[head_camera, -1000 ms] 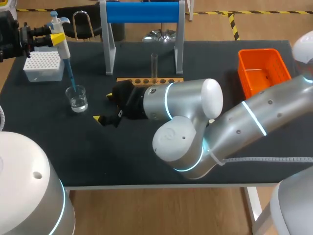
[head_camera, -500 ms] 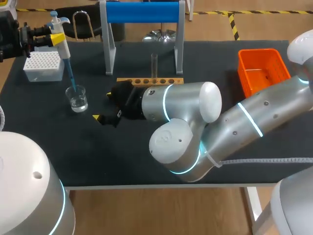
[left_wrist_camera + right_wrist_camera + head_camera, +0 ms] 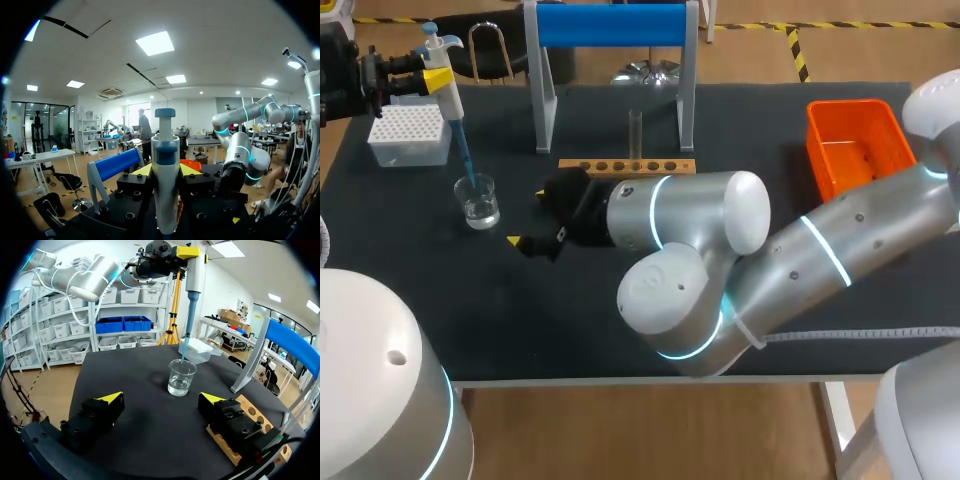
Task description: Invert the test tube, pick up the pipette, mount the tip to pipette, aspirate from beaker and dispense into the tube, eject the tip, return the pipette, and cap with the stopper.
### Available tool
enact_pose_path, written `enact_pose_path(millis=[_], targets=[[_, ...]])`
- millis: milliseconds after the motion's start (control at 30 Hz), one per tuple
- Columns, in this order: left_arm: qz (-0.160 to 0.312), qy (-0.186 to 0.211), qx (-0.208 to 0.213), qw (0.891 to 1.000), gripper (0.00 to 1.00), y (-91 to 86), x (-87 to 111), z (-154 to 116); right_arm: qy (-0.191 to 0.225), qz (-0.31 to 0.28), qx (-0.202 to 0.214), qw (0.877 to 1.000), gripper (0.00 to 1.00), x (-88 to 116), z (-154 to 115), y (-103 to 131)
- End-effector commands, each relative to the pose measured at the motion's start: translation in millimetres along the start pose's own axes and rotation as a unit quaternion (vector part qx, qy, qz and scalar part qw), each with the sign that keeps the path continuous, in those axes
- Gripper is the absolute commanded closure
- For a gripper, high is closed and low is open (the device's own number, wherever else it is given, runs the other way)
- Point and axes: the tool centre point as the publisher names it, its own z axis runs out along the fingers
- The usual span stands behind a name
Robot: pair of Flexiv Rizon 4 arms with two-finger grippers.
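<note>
left gripper [image 3: 434, 78], head view: clenched around the pipette [image 3: 447, 95], held upright over the far left of the table [image 3: 420, 290]
pipette tip [image 3: 464, 158]: blue, reaching down into the beaker [image 3: 479, 201] of clear liquid
tip box [image 3: 408, 135]: just behind the beaker
test tube [image 3: 635, 130]: upright in the wooden rack [image 3: 627, 165], mid-table
right gripper [image 3: 528, 218]: fingers spread and holding nothing, low over the table between beaker and rack
orange bin [image 3: 855, 145]: far right, well apart from the rest
left wrist view: the pipette stands between the yellow fingertips [image 3: 141, 170], pressed from both sides; the right arm [image 3: 240, 150] is ahead, beyond it
right wrist view: fingers wide apart and bare; the beaker sits on the table ahead of them, with the pipette tip dipping into it from the left gripper above; the rack lies under and beside one finger
</note>
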Motion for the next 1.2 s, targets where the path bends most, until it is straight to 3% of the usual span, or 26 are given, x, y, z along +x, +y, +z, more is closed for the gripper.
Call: enact_pose_path(millis=[33,300,1200], targets=[[0.001,0.002,0.001,1.000,1.00,0.3,-0.4,-0.8,-0.002,0.000,0.002,1.000,0.00,1.3,0.1,0.8],[0.001,0.002,0.001,1.000,1.00,0.3,-0.4,-0.8,-0.002,0.000,0.002,1.000,0.00,1.3,0.1,0.8],[0.017,0.002,0.010,1.000,1.00,31.2,-16.8,-7.1,-0.002,0.000,0.002,1.000,0.00,1.3,0.1,0.8]])
